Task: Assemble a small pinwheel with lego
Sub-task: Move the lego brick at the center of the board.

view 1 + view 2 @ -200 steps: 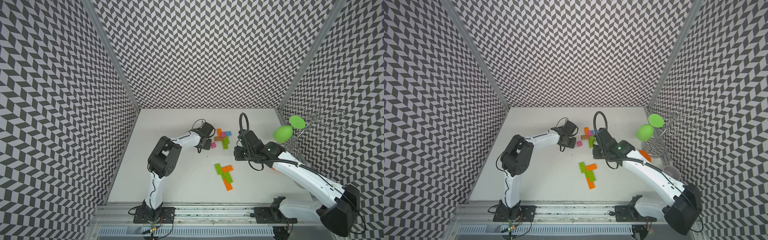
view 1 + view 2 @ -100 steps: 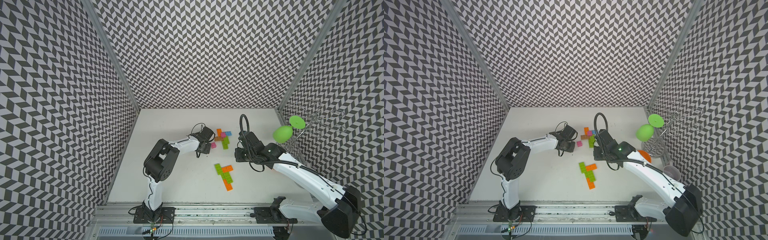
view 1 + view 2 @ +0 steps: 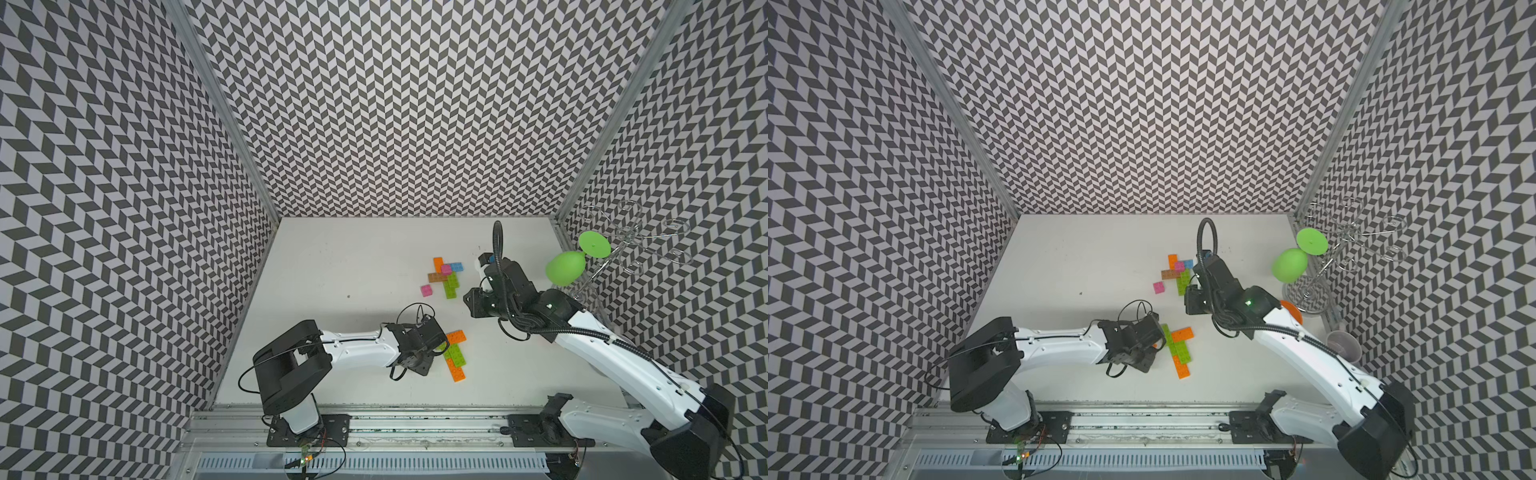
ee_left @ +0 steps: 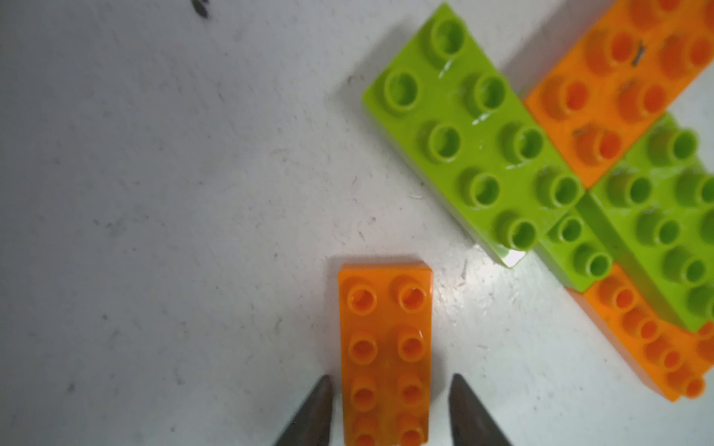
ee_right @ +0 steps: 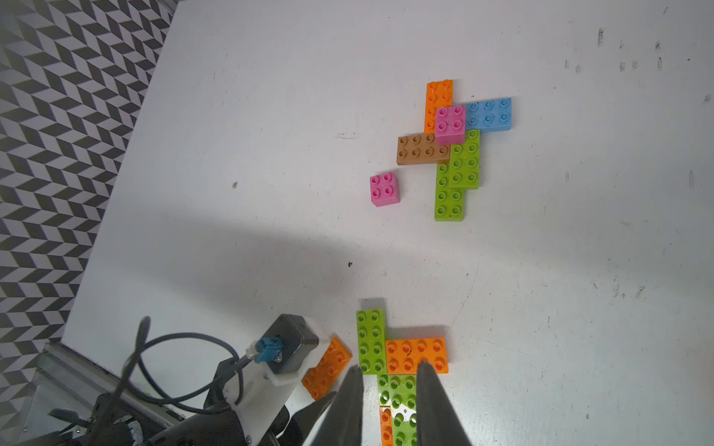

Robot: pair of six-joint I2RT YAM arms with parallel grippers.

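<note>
In both top views the far cluster of bricks [image 3: 446,274] lies right of the table's [image 3: 332,270] middle, the lone square brick [image 3: 426,290] just off its lower left, and the near cluster of bricks [image 3: 456,357] below both. The loose oblong brick [image 4: 386,347] lies just left of the near cluster, not touching it, between the fingers of the left gripper [image 4: 391,380]. The goblet [image 3: 564,269] hangs from the wire rack [image 3: 623,241] at the right edge.

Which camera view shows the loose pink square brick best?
The right wrist view: the loose pink square brick looks large, studs clear. Both top views show the brick tiny; the left wrist view misses it.
</note>
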